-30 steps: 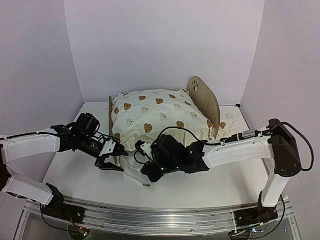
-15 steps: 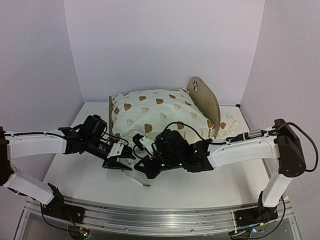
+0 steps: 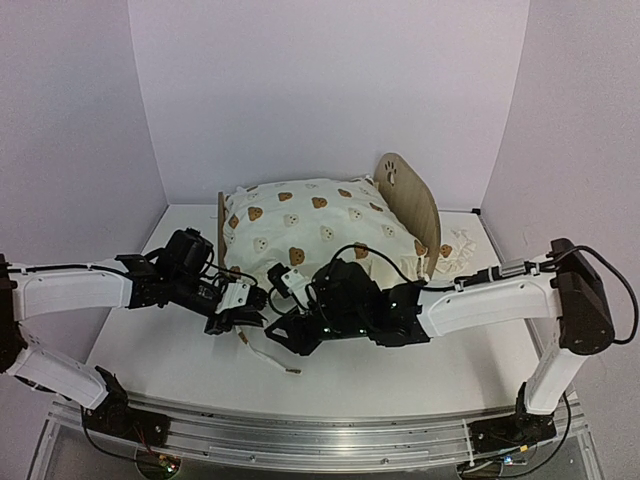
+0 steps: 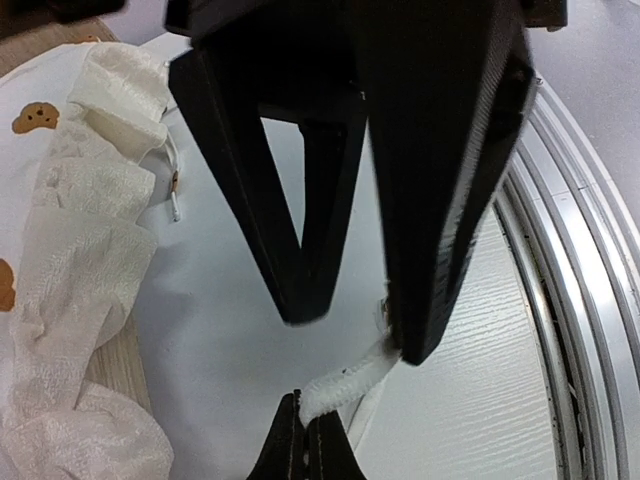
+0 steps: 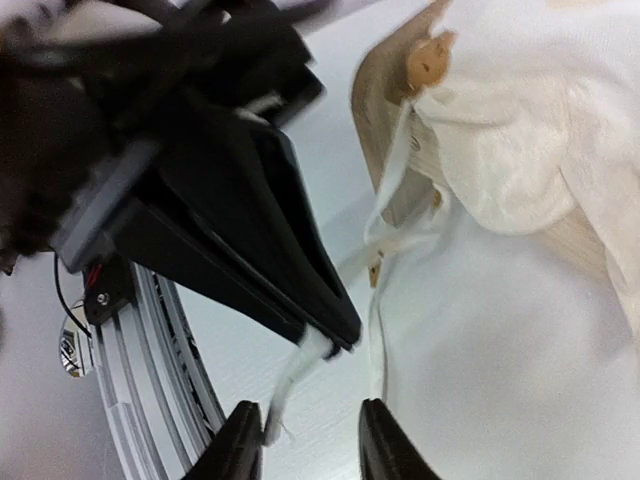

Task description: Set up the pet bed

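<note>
While the pet bed (image 3: 405,195) stands at the back middle of the table (image 3: 420,375) under its bear-print duvet (image 3: 320,225), a handover happens at its near corner. The left gripper (image 3: 238,321), open a moment ago, now pinches the tie string (image 4: 345,385) fully shut. The right gripper (image 3: 280,336) has parted its 2 fingers partway, holding nothing. Tying looks next.

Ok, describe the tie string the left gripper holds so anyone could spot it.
Find the pet bed in the middle, then go to its near left corner. The tie string is the flat white ribbon pinched in the left gripper; the other ties dangle free by the frame.
</note>
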Motion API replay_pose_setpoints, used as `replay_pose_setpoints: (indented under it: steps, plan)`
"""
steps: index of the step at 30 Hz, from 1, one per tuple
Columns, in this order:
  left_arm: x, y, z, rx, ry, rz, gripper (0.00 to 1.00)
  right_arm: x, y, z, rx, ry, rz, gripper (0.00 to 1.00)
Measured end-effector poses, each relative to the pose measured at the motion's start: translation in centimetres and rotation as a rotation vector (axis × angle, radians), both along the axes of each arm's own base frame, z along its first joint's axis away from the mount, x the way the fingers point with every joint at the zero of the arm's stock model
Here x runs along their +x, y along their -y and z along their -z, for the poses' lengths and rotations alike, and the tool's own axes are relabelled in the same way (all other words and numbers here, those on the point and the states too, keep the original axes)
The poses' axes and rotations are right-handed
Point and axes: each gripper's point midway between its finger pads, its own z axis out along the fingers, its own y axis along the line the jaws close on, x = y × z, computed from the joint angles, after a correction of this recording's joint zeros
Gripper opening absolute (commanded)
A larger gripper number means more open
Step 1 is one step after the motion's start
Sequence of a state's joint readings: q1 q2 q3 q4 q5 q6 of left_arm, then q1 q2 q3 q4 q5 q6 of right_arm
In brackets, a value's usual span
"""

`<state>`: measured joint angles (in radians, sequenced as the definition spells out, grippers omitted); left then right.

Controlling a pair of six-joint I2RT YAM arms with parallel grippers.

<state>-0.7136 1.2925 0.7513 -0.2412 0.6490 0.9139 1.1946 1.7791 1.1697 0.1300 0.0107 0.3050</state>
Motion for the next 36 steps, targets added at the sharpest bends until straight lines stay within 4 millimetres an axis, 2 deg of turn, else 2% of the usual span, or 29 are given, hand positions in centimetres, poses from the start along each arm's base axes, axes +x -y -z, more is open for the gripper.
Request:
replay_pose_setpoints:
  steps: [3, 5, 9, 12, 14, 15, 17, 19, 24, 26, 28, 29, 33, 36]
  plan:
    - [0.3, -0.4, 0.0, 0.018, 0.005, -0.027, 0.0, 0.5, 1.5, 2.6, -0.106, 0.021, 0.035, 0.53]
    - [0.4, -0.6, -0.1, 0.021, 0.01, -0.041, 0.0, 0.5, 2.3, 5.1, -0.184, 0.01, 0.04, 0.54]
    - [0.2, -1.0, -0.7, 0.016, 0.014, -0.057, 0.0, 0.0, 3.7, 11.2, -0.351, -0.02, 0.026, 0.54]
    - [-0.3, -1.5, -0.5, 0.02, 0.01, -0.062, 0.0, -0.9, 4.3, 14.1, -0.431, -0.022, -0.01, 0.52]
    - [-0.5, -1.8, 0.0, 0.029, 0.005, -0.066, 0.0, -1.5, 3.8, 14.3, -0.433, -0.011, -0.036, 0.46]
    - [-0.6, -2.0, 0.3, 0.034, 0.002, -0.067, 0.0, -1.6, 3.7, 14.4, -0.434, -0.004, -0.043, 0.4]
    - [-0.8, -2.3, 0.8, 0.045, -0.004, -0.071, 0.0, -1.8, 3.1, 14.4, -0.427, 0.004, -0.05, 0.15]
    - [-1.1, -2.5, 1.3, 0.054, -0.009, -0.071, 0.0, -1.8, 2.7, 14.5, -0.421, 0.014, -0.055, 0.02]
    - [-1.9, -3.2, 2.3, 0.083, -0.004, -0.042, 0.02, -1.7, 2.6, 14.5, -0.418, 0.017, -0.051, 0.0]
    - [-2.5, -3.7, 3.1, 0.105, 0.011, -0.006, 0.2, -1.5, 2.8, 14.4, -0.419, 0.014, -0.048, 0.0]
    - [-3.4, -4.3, 4.3, 0.144, 0.018, 0.044, 0.44, -1.3, 3.2, 13.9, -0.42, 0.01, -0.043, 0.0]
    - [-3.9, -4.7, 5.0, 0.168, 0.01, 0.065, 0.5, -1.1, 3.4, 13.5, -0.419, 0.009, -0.04, 0.0]
    - [-5.1, -6.1, 6.9, 0.251, -0.015, 0.111, 0.52, -0.2, 3.4, 10.9, -0.371, 0.024, -0.022, 0.0]
    - [-4.8, -6.8, 7.2, 0.283, 0.012, 0.099, 0.51, 0.6, 3.0, 8.9, -0.332, 0.036, -0.008, 0.0]
